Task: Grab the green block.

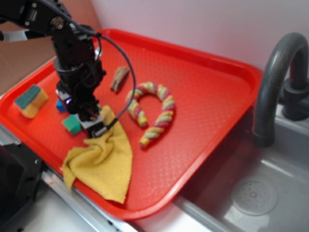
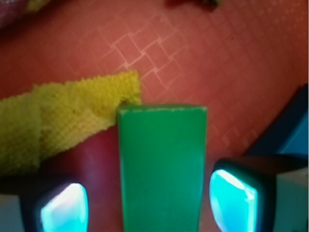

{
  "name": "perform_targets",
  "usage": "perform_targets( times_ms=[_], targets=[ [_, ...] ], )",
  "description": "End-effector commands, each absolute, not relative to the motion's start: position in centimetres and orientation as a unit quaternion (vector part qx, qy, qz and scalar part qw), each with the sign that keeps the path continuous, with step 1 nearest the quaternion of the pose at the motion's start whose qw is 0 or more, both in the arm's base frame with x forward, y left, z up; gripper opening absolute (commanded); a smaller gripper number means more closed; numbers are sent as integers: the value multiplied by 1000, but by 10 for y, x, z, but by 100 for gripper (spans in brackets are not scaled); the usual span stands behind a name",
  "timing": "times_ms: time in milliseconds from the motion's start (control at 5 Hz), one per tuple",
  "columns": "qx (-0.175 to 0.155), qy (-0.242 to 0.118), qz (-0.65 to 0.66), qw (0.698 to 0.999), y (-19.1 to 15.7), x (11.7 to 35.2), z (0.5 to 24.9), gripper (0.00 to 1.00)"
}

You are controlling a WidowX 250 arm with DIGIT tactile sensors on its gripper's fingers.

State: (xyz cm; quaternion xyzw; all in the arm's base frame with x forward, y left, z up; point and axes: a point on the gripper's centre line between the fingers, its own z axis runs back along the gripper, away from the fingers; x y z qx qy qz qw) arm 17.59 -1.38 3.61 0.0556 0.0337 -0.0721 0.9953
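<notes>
Two fingers (image 2: 63,205) apart, straddling green block (image 2: 162,166) (gaps either side), on red tray (image 1: 203,92); yellow cloth (image 1: 102,162) beside.

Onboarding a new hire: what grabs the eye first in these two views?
The gripper straddling the green block, which fills the wrist view with a finger on each side, not visibly touching it. Outside, the red tray dominates, with a striped twisted rope at its middle and a yellow cloth by the near edge.
</notes>
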Motion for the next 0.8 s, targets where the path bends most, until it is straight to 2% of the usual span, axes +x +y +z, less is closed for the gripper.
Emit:
perform_targets(
  times_ms=[0, 200, 400, 600],
  targets=[
    [32, 31, -56, 997, -6, 177, 21, 100],
    [29, 39, -59, 997, -7, 177, 16, 0],
    [31, 38, -59, 997, -10, 176, 17, 0],
    [39, 36, -41, 998, -6, 181, 33, 0]
  ],
)
